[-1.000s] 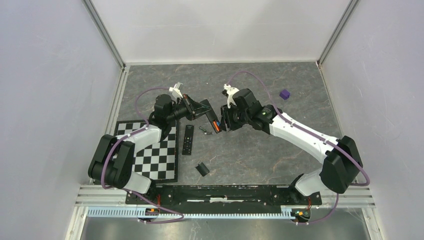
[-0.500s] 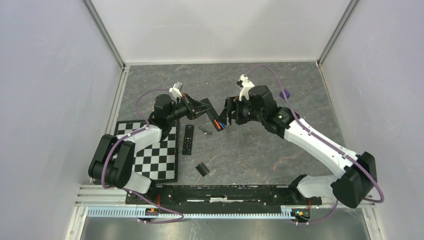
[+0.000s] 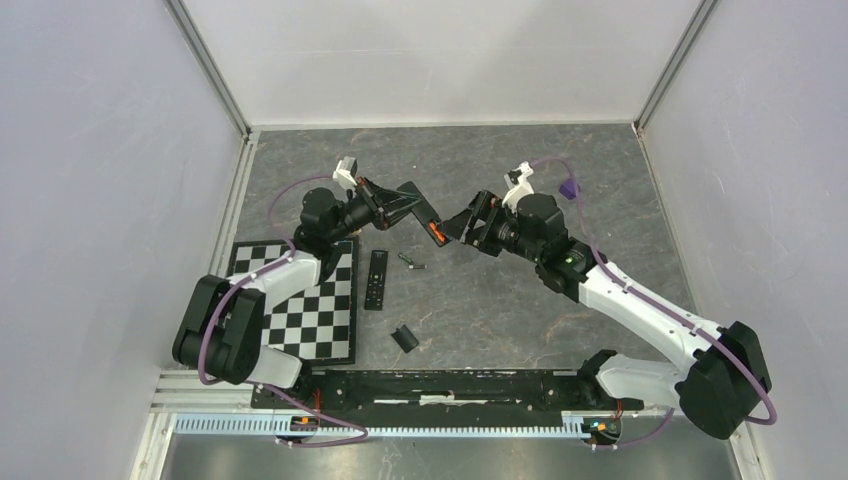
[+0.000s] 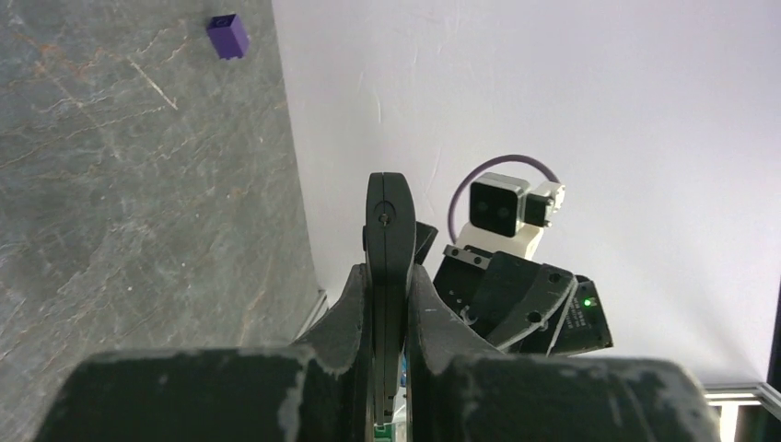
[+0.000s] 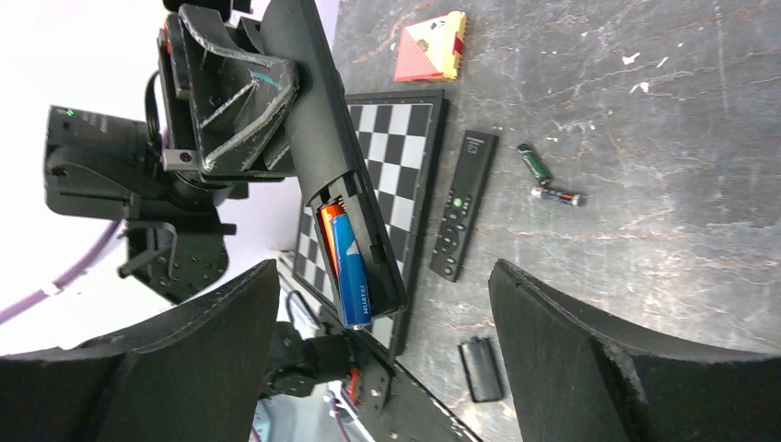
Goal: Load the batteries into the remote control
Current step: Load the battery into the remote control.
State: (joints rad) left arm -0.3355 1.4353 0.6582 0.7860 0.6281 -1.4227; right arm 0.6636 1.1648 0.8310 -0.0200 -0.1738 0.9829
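Gripping the remote control tight is the left gripper, both batteries sitting inside it. Right gripper at its 3 o'clock, jaws wide, empty.

The raised remote is matt black, and in its open bay show an orange cell and a blue cell. The worktop is dark grey stone with pale and rusty veins. On it I see a black-and-white checkerboard, a second remote in black, a black cover, a green cell, a red-and-yellow wedge and a purple cube.
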